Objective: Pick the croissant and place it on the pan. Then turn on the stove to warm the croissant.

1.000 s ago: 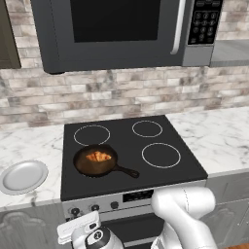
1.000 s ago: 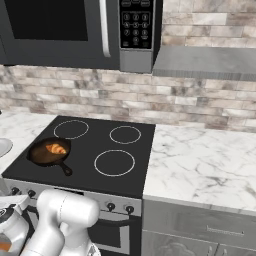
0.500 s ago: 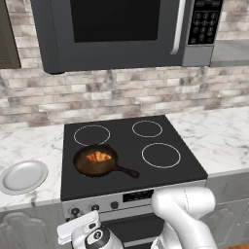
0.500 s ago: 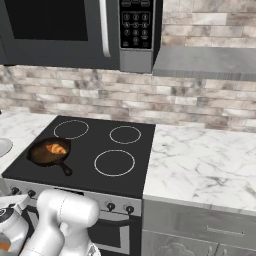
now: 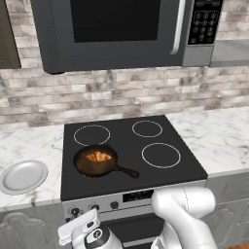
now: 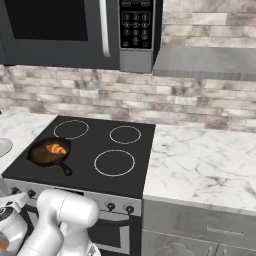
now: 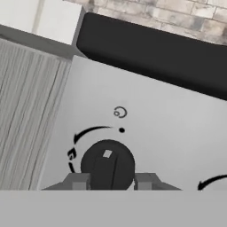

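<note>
Hand view puts you right up against the silver front panel [image 7: 146,111] of the stove [image 5: 127,146]: one dark round knob [image 7: 107,165] sits between the two finger tips of the gripper [image 7: 107,181], which is pinching that knob from either side. A curved arrow and a small ring mark are printed around it, and the edge of a second arrow shows at the right.

Count what you have from the left base view — one croissant [image 5: 98,156], lying inside one pan [image 5: 96,161], which rests on the front-left burner with its short handle pointing toward the front right. Four white ring burners mark the black glass, and three are bare. One pale grey plate [image 5: 23,176] lies on the tabletop [image 5: 221,137] just left of the stove, apart from the pan.

From the right base view you see white marble tabletop on both sides of the cooktop, grey cabinet fronts below, a brick-pattern stone backsplash [image 6: 200,102] behind — and one dark microwave [image 6: 75,30] hanging above the burners.
</note>
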